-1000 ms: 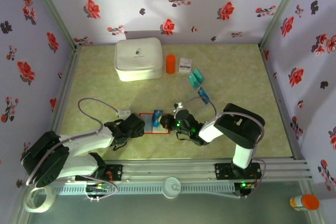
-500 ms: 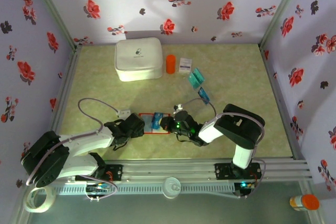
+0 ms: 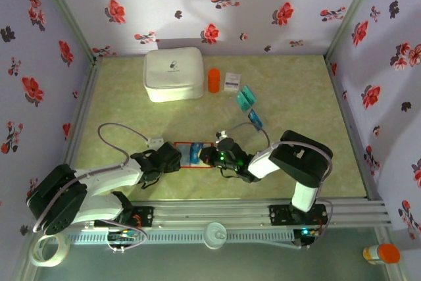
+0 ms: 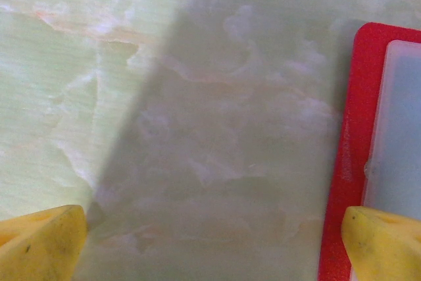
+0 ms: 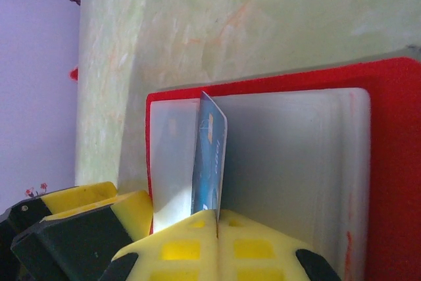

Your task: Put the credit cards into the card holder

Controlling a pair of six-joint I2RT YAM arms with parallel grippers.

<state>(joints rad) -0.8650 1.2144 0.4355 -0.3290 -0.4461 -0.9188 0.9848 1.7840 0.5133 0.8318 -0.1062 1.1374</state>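
The right pincer (image 5: 217, 220) has matt yellow plastic fingers (image 5: 256, 249); the credit card (image 5: 209, 162) between them is glossy, the card holder (image 5: 391, 162) just beyond matt red with frosted pale pockets (image 5: 289, 162).

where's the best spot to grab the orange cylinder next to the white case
Take the cylinder around its round wall, about midway up, coming from above. It seems to stand upright, with the case close on its left and the box close on its right, so set the pincer's fingers on its near and far sides, which look free.
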